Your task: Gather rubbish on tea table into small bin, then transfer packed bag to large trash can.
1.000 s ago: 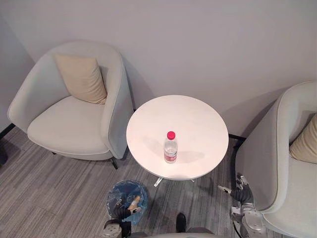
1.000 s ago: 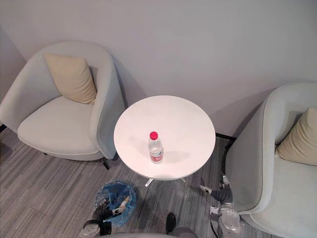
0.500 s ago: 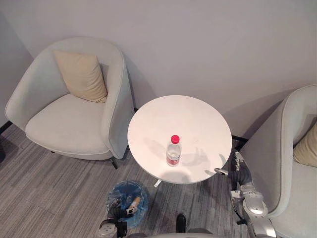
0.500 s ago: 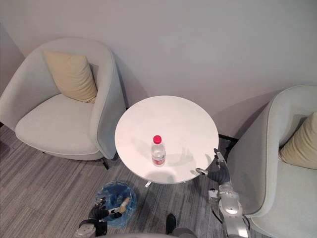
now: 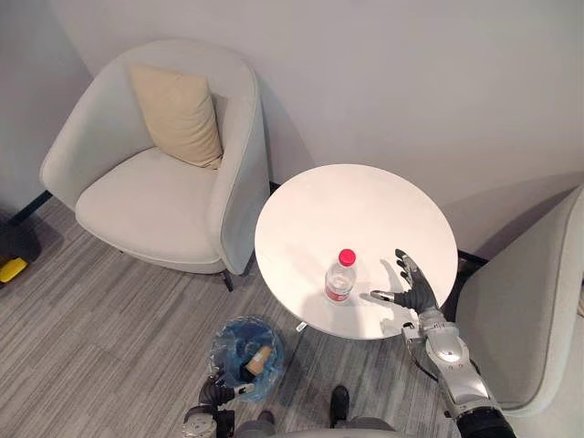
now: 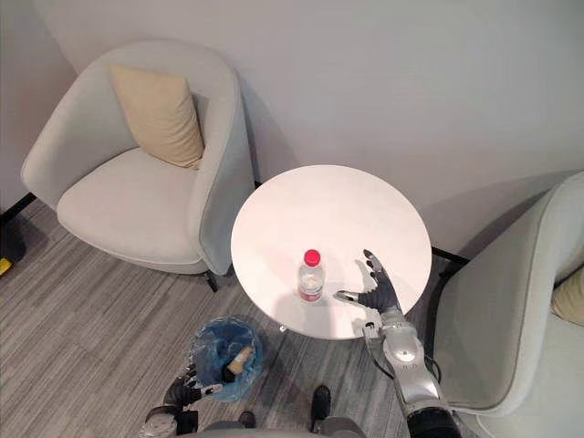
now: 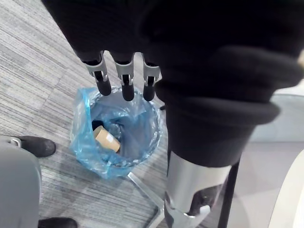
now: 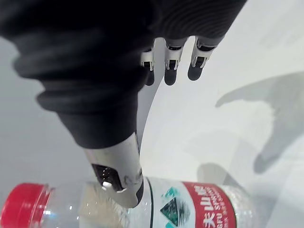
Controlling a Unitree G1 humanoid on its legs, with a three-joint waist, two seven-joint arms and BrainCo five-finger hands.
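the round white tea table carries one piece of rubbish. the right hand hovers over the table's near edge with fingers straight and spread and the thumb held out, open and holding nothing. the small bin, lined with a blue bag, stands on the floor just ahead of the fingertips of the left hand. that hand hangs low, fingers relaxed and empty, and a tan tube-like scrap already lies in the bag. the bottle stands on the table on the thumb side of the right hand, near it but not touching.

the step in hand looks like the reach for the bottle. to do it well, the hand should travel sideways, thumb leading, until the clear body sits between thumb and fingers. it should then close round the middle, about at the label – not up at the cap, where a knock would tip it. how full the bottle is cannot be told; if it is near empty it will be light, and a stray fingertip could send it over and rolling toward the table edge. a slow, level approach and a firm wrap seem wise.

the bottle is upright – its long axis runs vertical, red cap pointing up and base flat on the table, so the grasp comes across that axis.
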